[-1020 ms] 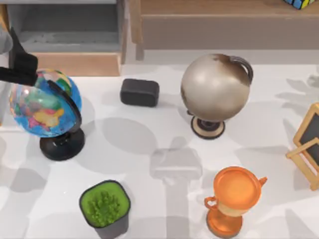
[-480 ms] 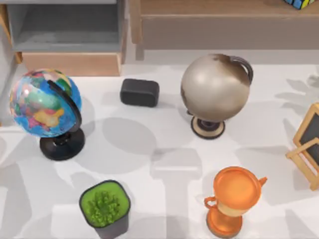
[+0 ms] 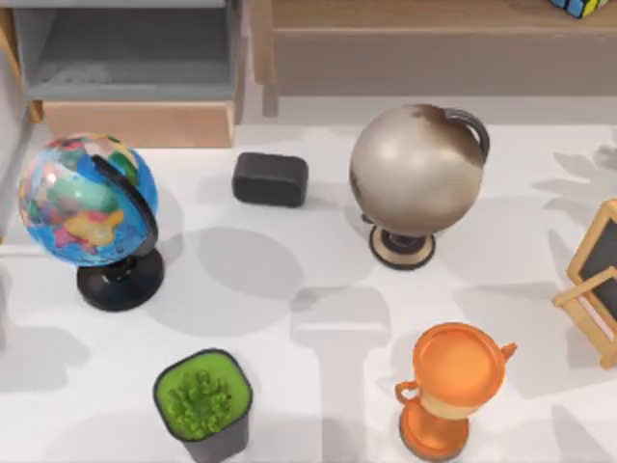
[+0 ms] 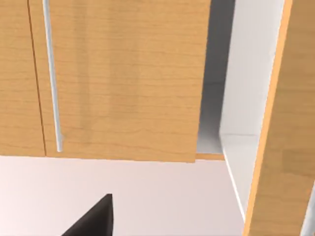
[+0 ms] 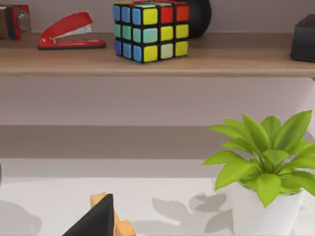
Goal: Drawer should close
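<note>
The drawer (image 3: 135, 123) stands pulled out at the table's back left, its grey inside (image 3: 125, 58) showing behind the light-wood front panel. In the left wrist view a light-wood panel (image 4: 123, 78) with a thin silver bar (image 4: 51, 73) is close ahead, and a dark tip of my left gripper (image 4: 93, 219) pokes in below it, touching nothing. I cannot tell whether that panel is the drawer's. A dark tip of my right gripper (image 5: 96, 219) hangs low over the table, facing the shelf.
A colourful globe (image 3: 87, 198) stands just in front of the drawer, with a black box (image 3: 270, 178) and a grey-brown globe (image 3: 416, 169) to its right. Nearer the front are a green plant pot (image 3: 202, 400) and an orange trophy (image 3: 458, 371). The shelf (image 5: 157, 61) carries a colour cube (image 5: 150, 29) and a red stapler (image 5: 71, 32).
My left arm's dark part, over the colourful globe at the far left one second ago, has left the top view. The drawer stays pulled out as before.
</note>
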